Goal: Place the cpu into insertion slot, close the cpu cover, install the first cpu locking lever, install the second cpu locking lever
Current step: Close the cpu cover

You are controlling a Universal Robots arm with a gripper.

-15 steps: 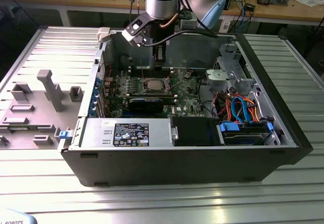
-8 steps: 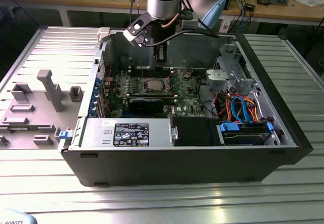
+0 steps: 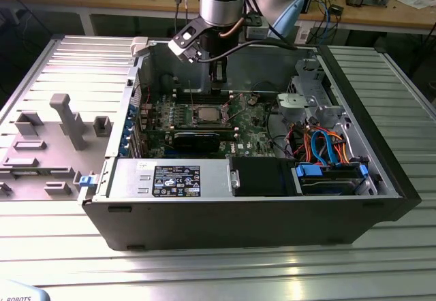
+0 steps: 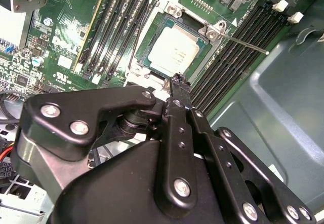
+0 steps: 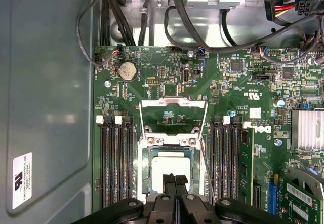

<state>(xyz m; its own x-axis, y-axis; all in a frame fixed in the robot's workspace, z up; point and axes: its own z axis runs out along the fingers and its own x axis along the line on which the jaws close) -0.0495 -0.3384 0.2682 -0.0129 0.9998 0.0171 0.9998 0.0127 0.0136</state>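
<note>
Fig.: Shows gripper (image 5: 174, 179) down inside the pc case, jaws pressed together w/ nothing betw. them. Places cpu (image 5: 167, 165) directly beneath the jaw tips, lying flat in insertion slot (image 5: 143, 171), silver top up. Marks cpu cover (image 5: 173, 101) just ahead of the jaw tips, hinged open and standing up off the slot, w/ board visible through its window. Picks out, in second wrist view, one thin locking lever (image 4: 248, 45) sticking out free to one side of the jaws, unlatched. Notes memory slots (image 5: 115, 158) on both sides of the jaws. Reads as: cpu placed; cover and levers not yet done.

Risks (judgement only):
- Pushing the cover w/ tips off-centre: slips off the thin frame, scrapes cpu top.
- Pressing down w/ cpu askew: bends socket pins.
- Snagging the free lever w/ a finger link: bends it.
</note>
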